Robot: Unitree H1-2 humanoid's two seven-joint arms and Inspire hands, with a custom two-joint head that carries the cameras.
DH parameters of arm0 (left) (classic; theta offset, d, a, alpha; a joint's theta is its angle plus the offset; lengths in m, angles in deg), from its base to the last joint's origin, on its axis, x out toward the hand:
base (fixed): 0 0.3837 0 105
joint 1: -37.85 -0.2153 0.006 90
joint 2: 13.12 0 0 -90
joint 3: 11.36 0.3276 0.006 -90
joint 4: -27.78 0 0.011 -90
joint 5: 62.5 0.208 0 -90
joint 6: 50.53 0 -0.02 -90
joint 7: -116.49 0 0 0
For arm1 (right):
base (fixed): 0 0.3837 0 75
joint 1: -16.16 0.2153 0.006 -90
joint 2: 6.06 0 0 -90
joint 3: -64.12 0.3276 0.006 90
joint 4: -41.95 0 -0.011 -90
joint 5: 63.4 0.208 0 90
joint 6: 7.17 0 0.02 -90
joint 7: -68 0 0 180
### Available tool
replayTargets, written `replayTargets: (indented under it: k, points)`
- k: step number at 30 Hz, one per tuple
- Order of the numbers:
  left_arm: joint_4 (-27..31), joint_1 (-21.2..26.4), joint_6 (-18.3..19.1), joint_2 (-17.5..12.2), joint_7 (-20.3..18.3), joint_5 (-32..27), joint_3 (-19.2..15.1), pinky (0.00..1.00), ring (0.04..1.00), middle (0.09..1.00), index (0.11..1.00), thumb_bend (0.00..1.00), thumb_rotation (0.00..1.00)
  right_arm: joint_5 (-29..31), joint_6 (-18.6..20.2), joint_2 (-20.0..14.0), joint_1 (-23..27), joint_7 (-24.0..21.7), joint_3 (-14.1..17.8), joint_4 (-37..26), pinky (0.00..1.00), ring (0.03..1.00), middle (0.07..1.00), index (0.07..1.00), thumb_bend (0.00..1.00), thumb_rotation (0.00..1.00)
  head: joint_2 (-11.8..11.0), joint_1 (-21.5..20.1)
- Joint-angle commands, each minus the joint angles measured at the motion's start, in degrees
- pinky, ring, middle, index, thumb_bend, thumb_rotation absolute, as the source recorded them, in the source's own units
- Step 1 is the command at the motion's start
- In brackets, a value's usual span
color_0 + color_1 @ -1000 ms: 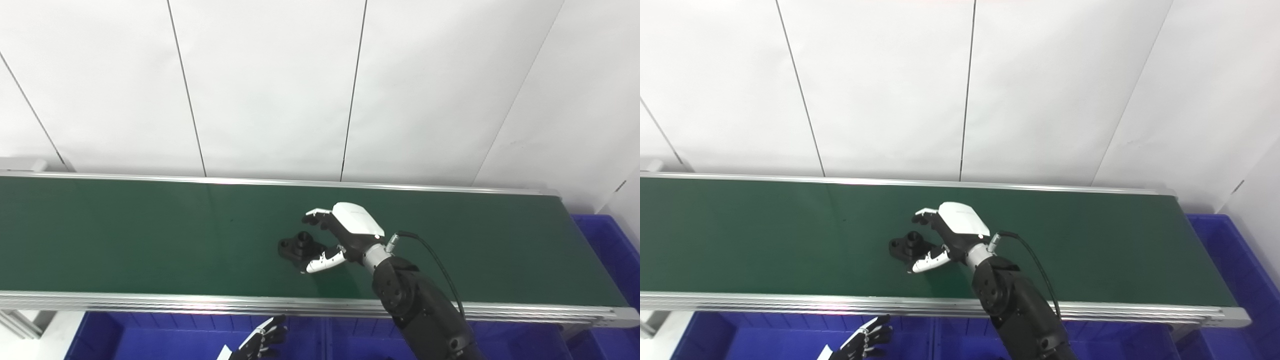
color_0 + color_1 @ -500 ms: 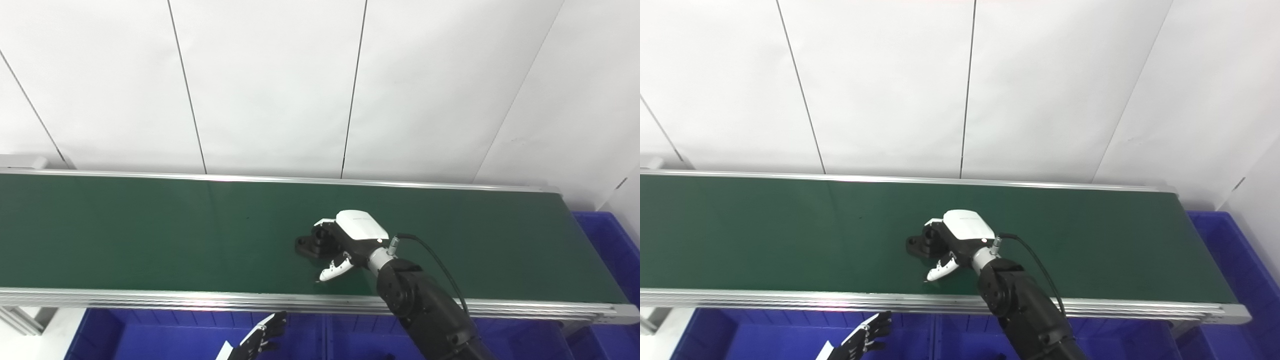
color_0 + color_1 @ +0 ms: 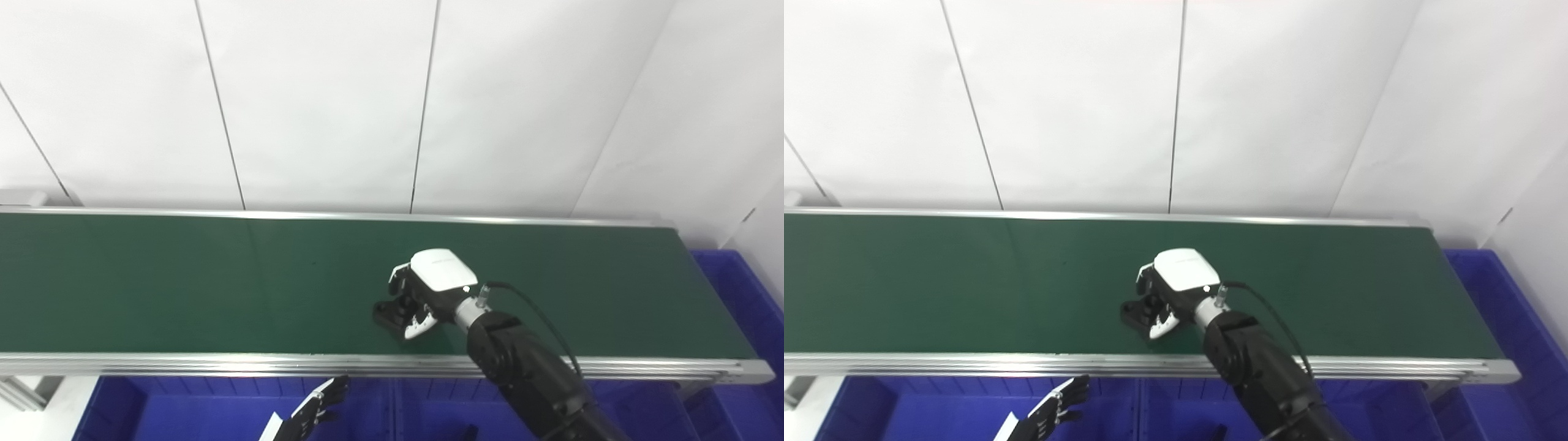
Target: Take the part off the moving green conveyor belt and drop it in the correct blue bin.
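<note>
A small black part (image 3: 387, 314) lies on the green conveyor belt (image 3: 184, 282), near its front edge, a little right of centre. My right hand (image 3: 425, 288), white-backed with black-and-white fingers, is closed around the part from the right and above; the thumb (image 3: 418, 327) curls under its near side. The part also shows in the right eye view (image 3: 1134, 313) under the hand (image 3: 1176, 285). My left hand (image 3: 309, 413) hangs below the belt's front rail over a blue bin, fingers spread and empty.
Blue bins (image 3: 184, 413) run along below the belt's front rail (image 3: 184, 362). Another blue bin (image 3: 744, 288) stands at the belt's right end. A white panelled wall stands behind the belt.
The part rode rightward on the belt. My right hand went from open beside it to closed around it, lowering and drawing toward the front edge. The view shifted slightly.
</note>
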Motion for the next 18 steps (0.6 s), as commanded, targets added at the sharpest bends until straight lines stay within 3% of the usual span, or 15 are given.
replayTargets:
  k: [1, 9, 14, 18]
  points:
    - [1.23, 0.27, -2.10, 0.17, -0.20, 0.24, -0.32, 0.79, 0.864, 0.892, 0.876, 0.73, 0.50, -0.74, -2.54, 0.04, 1.76, 0.39, -0.54, -1.03, 0.34, 0.424, 0.440, 0.545, 0.52, 0.00, -0.03, 0.00]
    - [1.14, 0.40, -2.09, 0.29, 0.16, 1.20, -0.61, 0.79, 0.868, 0.898, 0.870, 0.75, 0.51, -1.30, -3.88, -0.18, 1.14, 1.25, -1.03, -3.18, 0.33, 0.407, 0.434, 0.541, 0.52, 0.00, 0.34, -0.55]
    - [1.10, 0.64, -2.10, 0.02, 0.20, 1.27, -0.42, 0.75, 0.846, 0.872, 0.875, 0.72, 0.50, -1.92, -3.00, -0.14, 0.85, -0.68, -1.57, -6.16, 0.29, 0.354, 0.422, 0.535, 0.52, 0.00, 0.40, -0.59]
    - [1.47, 0.41, -2.09, 0.08, -0.37, 0.88, -0.62, 0.73, 0.808, 0.847, 0.878, 0.73, 0.51, -1.10, -2.43, -0.04, -0.43, -1.53, -0.43, -10.73, 0.31, 0.389, 0.473, 0.503, 0.52, 0.00, 0.49, -0.58]
